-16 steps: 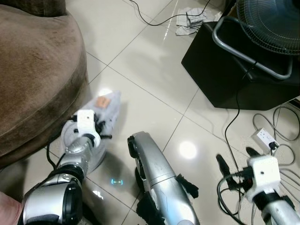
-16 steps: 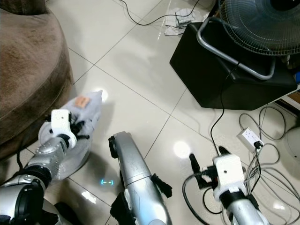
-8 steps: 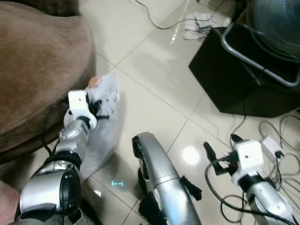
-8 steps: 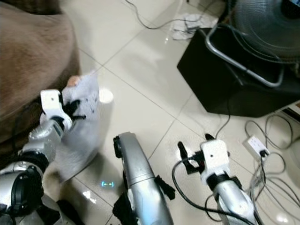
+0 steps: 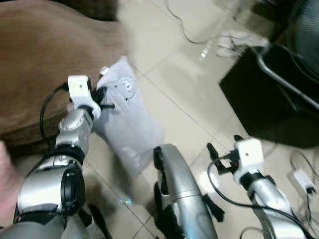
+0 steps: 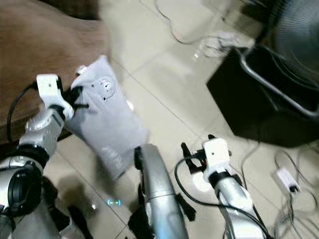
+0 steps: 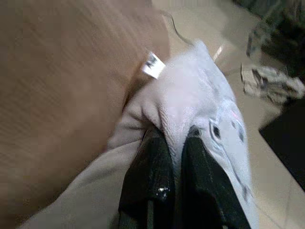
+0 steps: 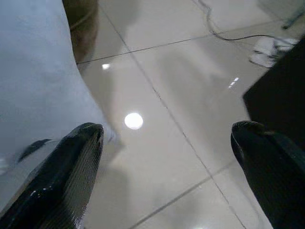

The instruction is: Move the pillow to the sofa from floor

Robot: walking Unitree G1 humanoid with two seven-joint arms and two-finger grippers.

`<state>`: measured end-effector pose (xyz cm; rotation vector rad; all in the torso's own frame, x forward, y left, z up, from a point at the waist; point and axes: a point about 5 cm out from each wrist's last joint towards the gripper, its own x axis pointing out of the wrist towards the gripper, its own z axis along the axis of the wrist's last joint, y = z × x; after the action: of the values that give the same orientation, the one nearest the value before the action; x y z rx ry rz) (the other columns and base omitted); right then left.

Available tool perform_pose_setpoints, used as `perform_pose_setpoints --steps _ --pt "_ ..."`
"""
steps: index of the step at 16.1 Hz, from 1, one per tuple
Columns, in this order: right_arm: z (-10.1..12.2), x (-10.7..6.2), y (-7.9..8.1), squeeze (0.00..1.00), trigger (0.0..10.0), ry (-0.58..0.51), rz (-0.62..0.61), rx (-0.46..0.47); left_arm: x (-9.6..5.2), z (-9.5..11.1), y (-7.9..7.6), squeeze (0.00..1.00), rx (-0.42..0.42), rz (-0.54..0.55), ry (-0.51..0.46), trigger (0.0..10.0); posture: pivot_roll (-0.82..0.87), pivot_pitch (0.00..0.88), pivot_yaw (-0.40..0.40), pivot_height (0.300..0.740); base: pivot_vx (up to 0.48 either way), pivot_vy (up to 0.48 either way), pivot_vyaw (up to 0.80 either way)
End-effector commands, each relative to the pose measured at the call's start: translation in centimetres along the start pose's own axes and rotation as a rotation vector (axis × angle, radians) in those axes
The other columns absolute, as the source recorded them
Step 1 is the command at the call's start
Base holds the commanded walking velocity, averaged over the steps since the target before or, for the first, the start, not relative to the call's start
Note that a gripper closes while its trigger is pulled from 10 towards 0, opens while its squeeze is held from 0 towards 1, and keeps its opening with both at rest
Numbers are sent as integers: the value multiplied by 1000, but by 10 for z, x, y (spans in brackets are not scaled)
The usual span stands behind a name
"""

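Beside one sofa (image 5: 40,59), one gripper-held pillow (image 5: 127,119)

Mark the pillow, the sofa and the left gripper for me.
pillow (image 5: 130,119), left eye view, middle of its grey fabric.
sofa (image 5: 40,64), left eye view, brown seat top.
left gripper (image 7: 172,143), left wrist view, between its fingertips, pinching the pillow.

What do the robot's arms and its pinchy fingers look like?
Both arms are shiny silver tubes with black joints. The left arm ends in a white boxy wrist block, and so does the right arm. Black cables loop along each one. The left gripper has two long, glossy black fingers. The right gripper has the same, with rounded tips.
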<state>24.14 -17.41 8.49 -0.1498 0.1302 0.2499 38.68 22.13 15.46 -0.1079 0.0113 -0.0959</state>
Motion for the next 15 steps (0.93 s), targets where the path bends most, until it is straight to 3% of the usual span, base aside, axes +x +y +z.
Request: perform_pose_setpoints --steps 1,5,8,10,13,15 --pt "-11 3 1 0 10000 27 -2 0 8 38 -2 0 47 -19 -130 0 -113 149 -149 511 0 0 0" --pt "-15 23 4 0 10000 23 14 7 14 67 -13 0 88 -64 -226 0 -54 123 -143 511 0 0 0" --pt "-8 49 3 0 10000 -8 13 23 12 90 -31 0 141 -131 -330 0 6 106 -138 511 0 0 0" --pt "-4 58 4 0 10000 -27 15 25 9 86 -35 0 147 -150 -332 0 27 104 -142 511 0 0 0" --pt "12 78 3 0 10000 -76 8 28 5 55 -36 0 169 -129 -247 0 37 104 -149 511 0 0 0" --pt "16 82 4 0 10000 -90 15 33 4 47 -39 0 184 -136 -219 0 36 102 -147 511 0 0 0"
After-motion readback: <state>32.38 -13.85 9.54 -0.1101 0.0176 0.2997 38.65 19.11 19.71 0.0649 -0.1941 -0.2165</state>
